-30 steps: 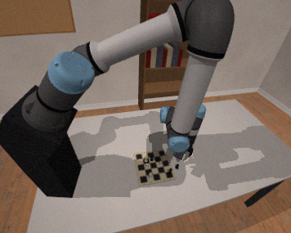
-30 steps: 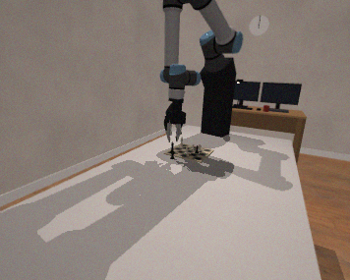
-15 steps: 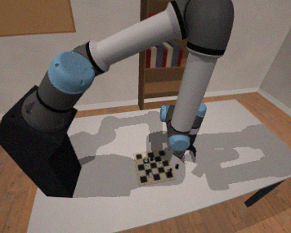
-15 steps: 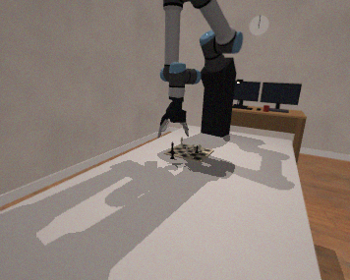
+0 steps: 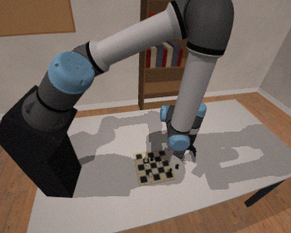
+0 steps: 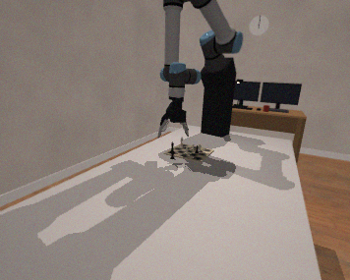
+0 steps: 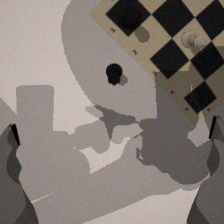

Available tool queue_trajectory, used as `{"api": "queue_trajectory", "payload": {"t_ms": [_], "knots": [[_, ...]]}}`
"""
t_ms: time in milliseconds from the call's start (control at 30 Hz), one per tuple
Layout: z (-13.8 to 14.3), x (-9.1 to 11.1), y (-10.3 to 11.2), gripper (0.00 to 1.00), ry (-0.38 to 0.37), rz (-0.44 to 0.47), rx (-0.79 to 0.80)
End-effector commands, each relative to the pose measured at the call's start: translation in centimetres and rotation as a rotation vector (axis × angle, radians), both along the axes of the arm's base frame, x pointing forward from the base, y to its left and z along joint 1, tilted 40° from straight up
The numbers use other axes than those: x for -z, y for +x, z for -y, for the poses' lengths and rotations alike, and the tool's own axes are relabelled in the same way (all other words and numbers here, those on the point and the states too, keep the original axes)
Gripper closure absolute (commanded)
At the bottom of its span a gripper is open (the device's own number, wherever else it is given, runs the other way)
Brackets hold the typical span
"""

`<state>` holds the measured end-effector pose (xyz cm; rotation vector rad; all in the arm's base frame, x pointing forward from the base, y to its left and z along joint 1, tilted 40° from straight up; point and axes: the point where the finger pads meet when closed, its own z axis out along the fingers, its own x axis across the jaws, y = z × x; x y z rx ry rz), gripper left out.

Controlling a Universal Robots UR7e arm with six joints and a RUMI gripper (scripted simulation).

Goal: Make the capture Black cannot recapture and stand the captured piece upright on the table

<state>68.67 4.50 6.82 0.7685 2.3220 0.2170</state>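
Note:
My gripper (image 5: 188, 154) (image 6: 173, 136) (image 7: 112, 122) is open and empty, its jaws spread wide above the table beside the board. A black piece (image 5: 176, 166) (image 6: 172, 155) (image 7: 114, 73) stands upright on the table just off the numbered edge of the board (image 5: 139, 182) (image 7: 102, 15). Another black piece (image 5: 170, 171) (image 7: 128, 17) stands on the dark edge square by the number 1. A white piece (image 5: 159, 163) (image 7: 192, 40) stands on a light square one file in from that edge. More white pieces, one of them (image 5: 150, 174) toward the front, and a black piece (image 5: 151, 159) stand farther in; their types are too small to tell.
The pale table (image 5: 109, 213) (image 6: 195, 247) extends around the board, with the arm's shadows across it. The robot's black pedestal (image 5: 51, 164) (image 6: 216, 99) stands at the opposite side of the board from the gripper. A desk with monitors (image 6: 280, 93) is behind it.

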Motion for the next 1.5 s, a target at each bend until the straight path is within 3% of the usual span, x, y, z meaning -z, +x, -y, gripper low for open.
{"api": "queue_trajectory", "payload": {"t_ms": [0, 433, 967, 1467], "knots": [[0.0, 0.0, -0.2, 0.0, 0.004, -0.001, 0.004], [0.0, 0.2, -0.3, 0.0, 0.03, 0.0, 0.035], [-0.2, 0.8, -0.8, 0.0, 0.128, 0.006, 0.151], [-0.8, 1.7, -1.6, 0.0, 0.332, 0.021, 0.391]]}}
